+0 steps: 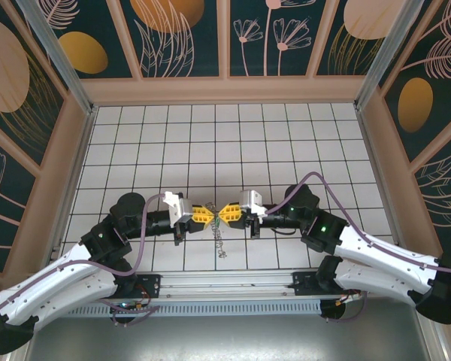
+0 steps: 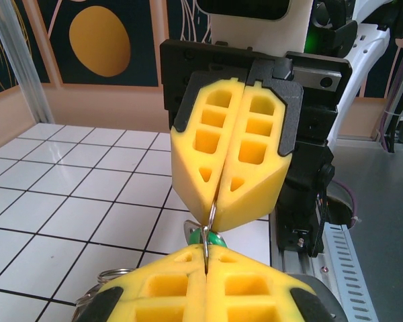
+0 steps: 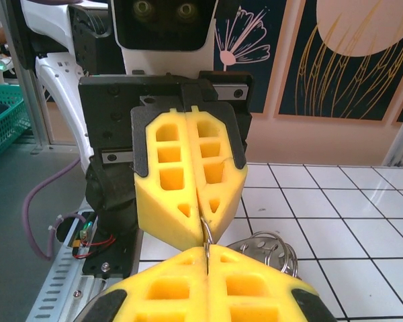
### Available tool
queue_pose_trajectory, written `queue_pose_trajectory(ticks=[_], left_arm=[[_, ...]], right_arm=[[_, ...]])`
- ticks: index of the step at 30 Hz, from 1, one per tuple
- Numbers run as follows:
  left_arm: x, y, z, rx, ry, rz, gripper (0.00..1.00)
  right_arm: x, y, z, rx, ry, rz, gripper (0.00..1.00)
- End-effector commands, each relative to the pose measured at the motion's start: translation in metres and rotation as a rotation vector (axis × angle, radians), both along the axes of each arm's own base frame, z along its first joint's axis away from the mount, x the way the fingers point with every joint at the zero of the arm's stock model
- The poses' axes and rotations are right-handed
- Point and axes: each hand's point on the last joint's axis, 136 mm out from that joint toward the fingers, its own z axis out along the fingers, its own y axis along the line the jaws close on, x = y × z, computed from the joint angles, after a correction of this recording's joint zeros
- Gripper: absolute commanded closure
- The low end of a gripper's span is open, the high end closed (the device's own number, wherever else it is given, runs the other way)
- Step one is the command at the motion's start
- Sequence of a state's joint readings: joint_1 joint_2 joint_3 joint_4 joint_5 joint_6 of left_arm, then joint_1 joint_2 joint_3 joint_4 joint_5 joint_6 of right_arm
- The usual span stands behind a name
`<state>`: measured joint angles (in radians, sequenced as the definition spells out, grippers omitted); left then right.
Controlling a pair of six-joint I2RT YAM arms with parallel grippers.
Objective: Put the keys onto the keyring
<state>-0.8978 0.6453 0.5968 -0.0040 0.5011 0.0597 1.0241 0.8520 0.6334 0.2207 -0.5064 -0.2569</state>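
My two grippers meet tip to tip over the middle of the tiled floor, the left gripper [image 1: 209,213] facing the right gripper [image 1: 221,213]. Both are shut on the same thin metal wire of the keyring [image 2: 209,225], which spans the small gap between them. In the left wrist view my left gripper [image 2: 206,253] pinches the wire from below, and the right gripper [image 2: 216,208] pinches it from above. A green key [image 2: 219,239] hangs just behind the wire. In the right wrist view the right gripper [image 3: 206,249] holds the keyring wire [image 3: 207,235] opposite the left gripper [image 3: 200,218]. A bunch of chain and rings [image 1: 216,239] dangles below.
Several loose silver rings [image 3: 269,245] hang beside the right fingers, and another ring [image 2: 111,275] shows beside the left fingers. A metal rail [image 1: 225,282] runs along the near edge. Painted walls enclose the white tiled floor [image 1: 225,143]. A green basket [image 3: 0,121] stands outside.
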Motion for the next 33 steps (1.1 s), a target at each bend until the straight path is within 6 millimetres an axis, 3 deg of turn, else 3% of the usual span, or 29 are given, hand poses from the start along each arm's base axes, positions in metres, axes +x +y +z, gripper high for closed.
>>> queue_pose_trajectory(ticks=[1, 12, 33], left_arm=[[-0.0061, -0.0006, 0.0196, -0.05, -0.052, -0.034, 1.0], [-0.0069, -0.0003, 0.0203, -0.052, -0.055, -0.036, 1.0], [-0.0063, 0.0001, 0.0204, -0.052, -0.054, -0.032, 1.0]], right_arm=[[-0.0015, 0.0019, 0.0234, 0.057, -0.042, 0.008, 1.0], [-0.0002, -0.0074, 0.0266, 0.07, -0.046, -0.028, 1.0], [-0.0054, -0.0032, 0.0219, 0.061, -0.035, 0.017, 1.0]])
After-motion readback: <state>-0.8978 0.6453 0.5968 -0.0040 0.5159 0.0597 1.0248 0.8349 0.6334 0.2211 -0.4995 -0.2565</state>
